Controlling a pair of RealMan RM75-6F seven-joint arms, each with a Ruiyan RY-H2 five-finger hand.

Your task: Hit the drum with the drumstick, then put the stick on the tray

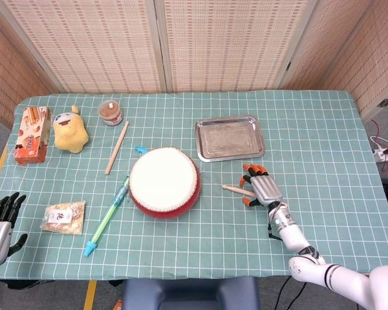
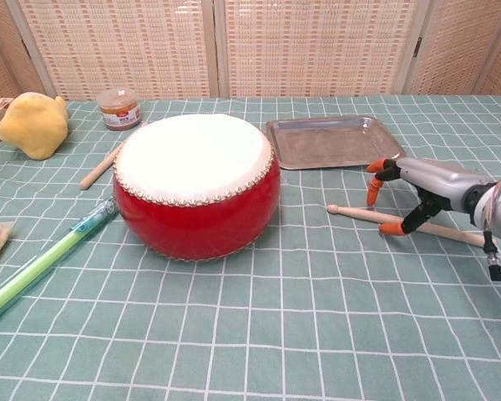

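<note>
We saw the right hand (image 1: 259, 189) low over the desk (image 1: 323, 148), at about four o'clock from the drum (image 1: 164, 181). Its orange-tipped fingers (image 2: 372, 194) arched down on either side of the drumstick (image 1: 236, 190), thumb on the near side and the others on the far side. From the chest view the stick (image 2: 361, 215) lay flat on the green checked cloth under the palm, its rounded tip pointing at the drum and its butt end running out beneath the wrist. The fingertips seemed to touch or nearly touch the wood, but we could not tell whether they really pinched it; the stick showed no lift off the cloth.

The red drum with its white skin (image 2: 192, 154) stood at the middle of the desk. The metal tray (image 1: 229, 137) sat at about one o'clock from the drum, just beyond the right hand and apart from it.

The left hand (image 1: 0, 219) rested at the desk's near left edge, dark fingers spread and holding nothing.

A second wooden stick (image 1: 116, 147) lay at eleven o'clock from the drum, with a small jar (image 1: 110, 112) beyond it. A yellow plush toy (image 1: 70, 129) and a snack box (image 1: 32, 134) sat further toward ten o'clock. A green and blue pen (image 1: 107, 217) lay at eight o'clock, and a small packet (image 1: 63, 216) lay beyond that.
</note>
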